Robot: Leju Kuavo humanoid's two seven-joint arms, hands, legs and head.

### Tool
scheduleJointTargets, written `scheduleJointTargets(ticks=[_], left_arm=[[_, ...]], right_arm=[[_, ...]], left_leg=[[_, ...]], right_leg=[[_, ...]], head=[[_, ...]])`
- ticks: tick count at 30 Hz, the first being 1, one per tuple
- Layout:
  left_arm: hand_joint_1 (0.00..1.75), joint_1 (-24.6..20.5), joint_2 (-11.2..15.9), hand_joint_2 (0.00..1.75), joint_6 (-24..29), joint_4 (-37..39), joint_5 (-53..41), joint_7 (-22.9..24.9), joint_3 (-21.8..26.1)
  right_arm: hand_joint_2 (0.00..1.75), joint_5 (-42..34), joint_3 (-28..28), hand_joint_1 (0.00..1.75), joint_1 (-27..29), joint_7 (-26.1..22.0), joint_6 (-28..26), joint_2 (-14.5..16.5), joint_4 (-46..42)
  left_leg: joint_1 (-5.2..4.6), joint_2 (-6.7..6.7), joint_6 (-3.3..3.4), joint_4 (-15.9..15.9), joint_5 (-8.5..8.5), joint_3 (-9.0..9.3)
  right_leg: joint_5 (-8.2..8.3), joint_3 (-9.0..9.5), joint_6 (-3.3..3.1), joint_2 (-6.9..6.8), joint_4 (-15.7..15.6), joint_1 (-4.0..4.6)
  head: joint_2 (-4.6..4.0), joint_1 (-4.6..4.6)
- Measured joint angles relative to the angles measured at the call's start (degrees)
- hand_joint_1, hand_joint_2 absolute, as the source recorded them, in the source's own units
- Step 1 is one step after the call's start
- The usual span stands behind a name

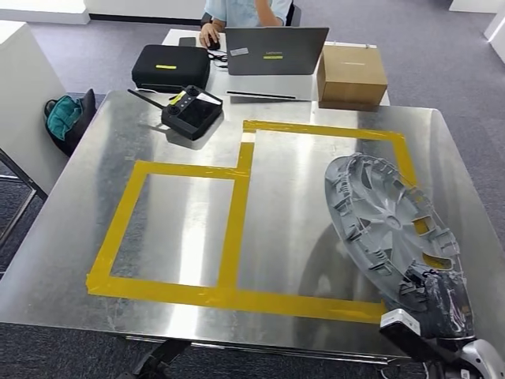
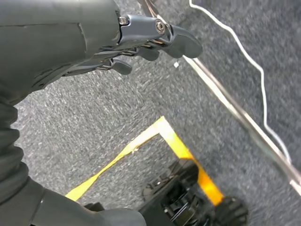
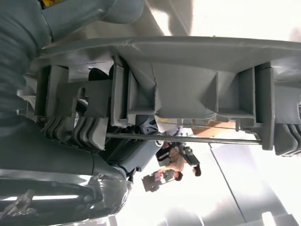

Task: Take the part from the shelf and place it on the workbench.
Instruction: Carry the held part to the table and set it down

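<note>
Low at the frame's right, gripped at its lower rim by right hand: grey part, tilted over the taped workbench. Left hand loosely spread, holding nothing.

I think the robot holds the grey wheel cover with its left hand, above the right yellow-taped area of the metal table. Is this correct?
Not quite: it is the right hand that holds the grey wheel cover, as the head view shows. The left hand hangs over the carpet, holding nothing. The rest is correct.
</note>
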Motion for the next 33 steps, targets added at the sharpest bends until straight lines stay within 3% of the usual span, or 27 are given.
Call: scheduleJointTargets(ticks=[2,4,12,17,23,29,30,33], left_arm=[[0.00,0.02,0.11,1.75,0.19,0.03,0.10,-0.11,0.09],[0.00,0.11,0.29,1.75,0.26,0.04,0.11,-0.22,0.28],[0.00,0.20,0.72,1.75,0.34,0.04,0.17,-0.56,1.04],[0.00,0.22,0.82,1.75,0.36,0.07,0.07,-0.56,1.21],[0.00,0.17,0.99,1.75,0.86,0.07,-0.84,-0.59,1.25],[0.00,0.10,1.13,1.75,1.18,0.10,-1.24,-0.54,1.24],[0.00,0.05,1.15,1.75,1.21,0.14,-1.49,-0.40,1.24],[0.00,-0.12,1.26,1.75,1.28,0.30,-2.29,0.29,1.21]], right_arm=[[1.75,-0.43,-0.75,1.75,-0.42,-0.38,0.07,0.69,-0.11],[1.75,-0.75,-1.38,1.75,-0.81,-0.59,0.14,1.32,-0.13],[1.75,-1.00,-3.35,1.75,-1.67,-1.12,0.59,2.41,0.04],[1.75,2.68,-3.72,1.75,-2.45,-0.97,1.06,2.51,1.96],[1.75,10.20,-3.41,1.75,-4.22,0.04,0.98,2.48,5.79],[1.75,12.86,-2.69,1.75,-5.32,0.33,1.01,2.33,8.13],[1.75,13.55,-2.43,1.47,-5.57,0.50,1.07,2.21,8.50],[1.75,15.66,-1.11,0.16,-6.38,1.03,0.97,1.69,9.74]], left_leg=[[-0.28,-0.18,0.04,0.10,-0.29,0.21],[-0.39,-0.23,0.32,-0.08,-0.25,0.25],[-0.37,-0.22,-0.19,-1.24,-0.16,0.67],[-0.35,-0.22,-0.57,-1.28,-0.13,0.70],[-0.38,-0.22,-0.58,-1.27,-0.11,0.76],[-0.38,-0.22,-0.58,-1.27,-0.12,0.77],[-0.38,-0.21,-0.57,-1.27,-0.12,0.78],[-0.38,-0.21,-0.57,-1.27,-0.12,0.77]], right_leg=[[1.70,1.59,0.30,0.04,-3.24,0.25],[1.97,1.68,0.83,-0.05,-3.45,0.22],[1.45,1.69,0.08,-0.03,-3.47,0.27],[1.47,1.75,-0.03,-0.03,-3.47,0.31],[1.57,1.90,-0.12,-0.08,-3.64,0.32],[1.59,1.95,-0.10,-0.07,-3.74,0.32],[1.59,1.96,-0.10,-0.07,-3.76,0.32],[1.60,1.98,-0.10,-0.07,-3.78,0.32]], head=[[0.00,-0.04],[0.00,-0.10],[0.00,-0.10],[0.00,-0.08],[0.00,-0.08],[0.00,-0.08],[0.00,-0.08],[0.00,-0.08]])
